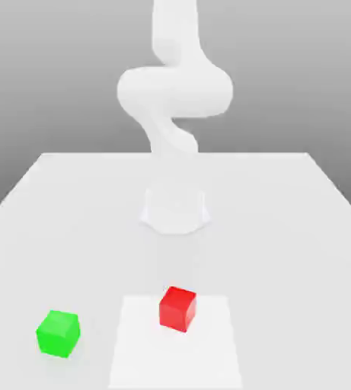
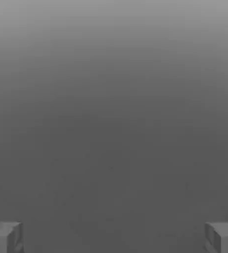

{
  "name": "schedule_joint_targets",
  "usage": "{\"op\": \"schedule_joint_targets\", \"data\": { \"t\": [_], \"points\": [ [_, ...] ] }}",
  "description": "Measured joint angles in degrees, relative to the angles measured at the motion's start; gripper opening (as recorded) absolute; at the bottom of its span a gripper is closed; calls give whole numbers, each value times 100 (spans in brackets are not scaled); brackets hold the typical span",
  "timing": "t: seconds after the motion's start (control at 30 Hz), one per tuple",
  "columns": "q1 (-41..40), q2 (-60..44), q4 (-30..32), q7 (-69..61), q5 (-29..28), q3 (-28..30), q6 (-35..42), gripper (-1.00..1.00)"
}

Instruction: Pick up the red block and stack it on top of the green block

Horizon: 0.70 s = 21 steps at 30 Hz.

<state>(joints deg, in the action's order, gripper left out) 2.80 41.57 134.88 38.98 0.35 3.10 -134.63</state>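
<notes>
With the claw (image 2: 114, 238) spread apart, the picking-up part is still to be done, so it should be brought to the red block (image 1: 177, 309) on the white patch (image 1: 144, 354) of the desk (image 1: 269, 228).

The white robot arm (image 1: 174, 91) stands up tall from its base (image 1: 175, 212), which sits on the counter (image 1: 175, 259), near the far edge and about midway between the two far corners. The arm bends in the middle, with a big round part that sticks out to both sides. Above that bend, it goes up past the top of the exterior view. In the hand view, the end effector (image 2: 114, 238) has its two fingers (image 2: 16, 238) wide open, well apart, with nothing between them.
</notes>
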Motion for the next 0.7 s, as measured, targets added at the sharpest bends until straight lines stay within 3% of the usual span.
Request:
{"op": "schedule_joint_targets", "data": {
  "t": [0.37, 0.7],
  "points": [
    [1085, -1988, 1393, -3115, 186, 1071, -1285, 0],
    [1503, -3680, 2639, -5569, -87, 1423, -2438, 0]
  ]
}}
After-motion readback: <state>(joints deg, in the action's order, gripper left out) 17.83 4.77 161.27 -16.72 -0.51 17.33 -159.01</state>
